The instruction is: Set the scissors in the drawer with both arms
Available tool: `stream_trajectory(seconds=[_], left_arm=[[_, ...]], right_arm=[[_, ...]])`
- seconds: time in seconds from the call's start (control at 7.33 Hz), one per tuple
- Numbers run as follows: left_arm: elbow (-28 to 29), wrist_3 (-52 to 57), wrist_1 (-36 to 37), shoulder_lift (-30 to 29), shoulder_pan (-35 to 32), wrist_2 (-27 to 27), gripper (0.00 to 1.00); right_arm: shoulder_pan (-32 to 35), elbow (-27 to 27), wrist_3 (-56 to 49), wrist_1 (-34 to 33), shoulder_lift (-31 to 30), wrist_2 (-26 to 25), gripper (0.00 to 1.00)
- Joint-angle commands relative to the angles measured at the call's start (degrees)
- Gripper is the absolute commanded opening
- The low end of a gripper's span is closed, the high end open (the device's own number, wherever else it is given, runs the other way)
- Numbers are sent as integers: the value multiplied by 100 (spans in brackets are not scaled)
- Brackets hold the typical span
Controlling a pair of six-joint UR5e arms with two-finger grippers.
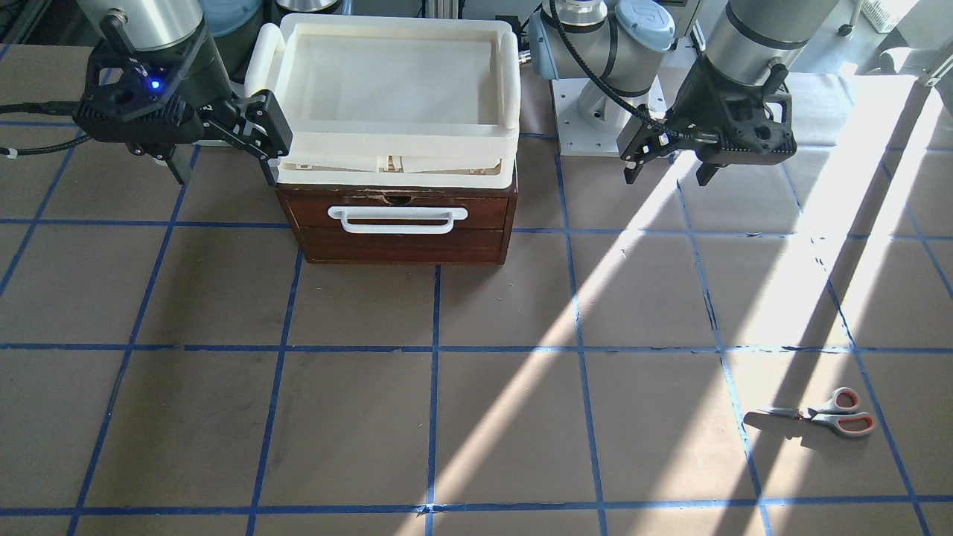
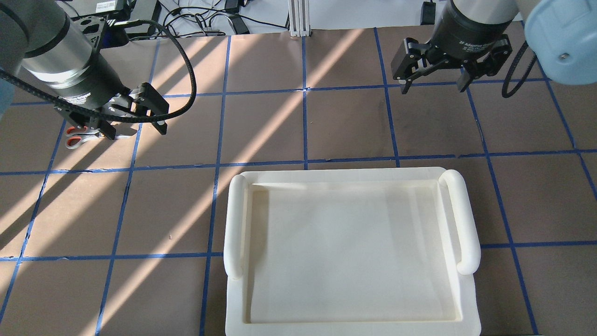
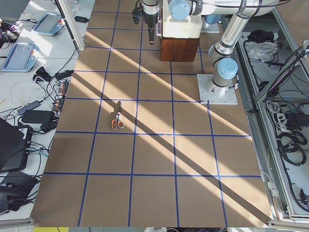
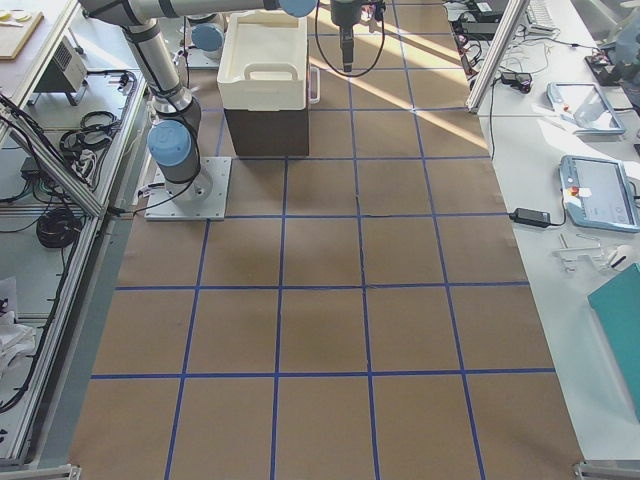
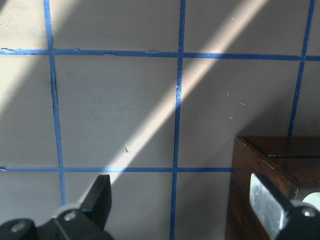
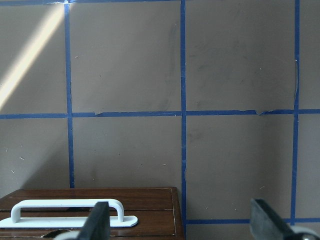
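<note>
Neither gripper is touching the scissors or the drawer yet, so from the operators' side I am judging this to be the very start, with the drawer to be opened first. On my left the right gripper (image 1: 225, 167) is hanging with its fingers spread wide and nothing between them, one finger just beside the corner of the cream tray (image 1: 394, 138) sitting on top of the cabinet. Below the tray the drawer (image 1: 402, 242) is sitting shut, its white bar handle (image 1: 398, 218) facing me. Further right the left gripper (image 1: 666, 175) is hovering above the table (image 1: 521, 417), likewise spread wide and holding nothing. Far right and much nearer to me, the scissors (image 1: 830, 417) are lying flat in a sun patch, blades pointing toward the middle, well apart from both grippers. I am guessing the right gripper will need to drop in front of the drawer, close across the handle and pull toward me, while the left travels out over the scissors. The tray's front wall is sitting right above the drawer front, so the handle looks tight to reach from above; in front of the drawer I am seeing only bare table. The scissors are lying well in from the table's edges, but so flat that the fingers will have to come right down to the surface.
</note>
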Motion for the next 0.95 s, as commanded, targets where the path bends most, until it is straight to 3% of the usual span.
stream_trajectory(seconds=[0.0,0.27,0.41,0.82], left_arm=[[17,0,-1,47,-24,4,100],[44,0,34,4,-25,527,100],[52,0,17,99,-33,514,100],[35,0,-98,66,-16,487,100]], right_arm=[[0,0,4,1,6,9,100],[0,-9,-65,-8,58,88,100],[0,-52,-101,9,67,71,100],[105,-211,-2346,324,453,88,100]])
